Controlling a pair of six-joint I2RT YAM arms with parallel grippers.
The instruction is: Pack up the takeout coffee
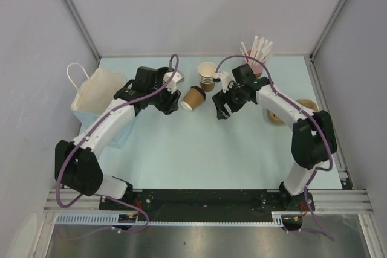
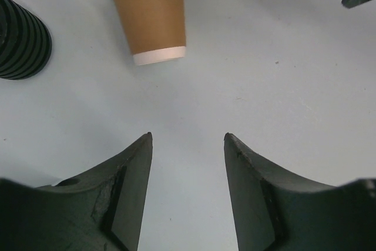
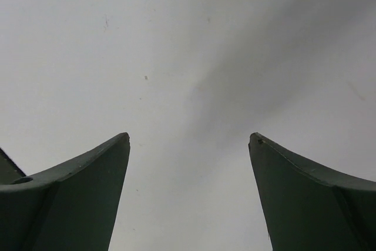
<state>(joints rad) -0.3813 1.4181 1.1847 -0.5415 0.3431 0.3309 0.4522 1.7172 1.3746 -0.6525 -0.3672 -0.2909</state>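
The takeout coffee (image 1: 193,97), a brown kraft cup with a black lid, lies on its side on the pale blue table between my two grippers, its white base pointing toward the near left. In the left wrist view the cup (image 2: 150,13) lies ahead of the fingers, lid end farthest. My left gripper (image 1: 167,104) is open and empty just left of the cup, apart from it; it also shows in the left wrist view (image 2: 188,137). My right gripper (image 1: 221,110) is open and empty to the cup's right, over bare table in the right wrist view (image 3: 188,137).
A white paper bag (image 1: 95,92) stands at the left. A stack of lidless brown cups (image 1: 207,75) and a pink cup of white sticks (image 1: 256,58) stand at the back. A black ribbed stack (image 2: 20,36) lies left of the coffee. A brown object (image 1: 306,106) sits at the right.
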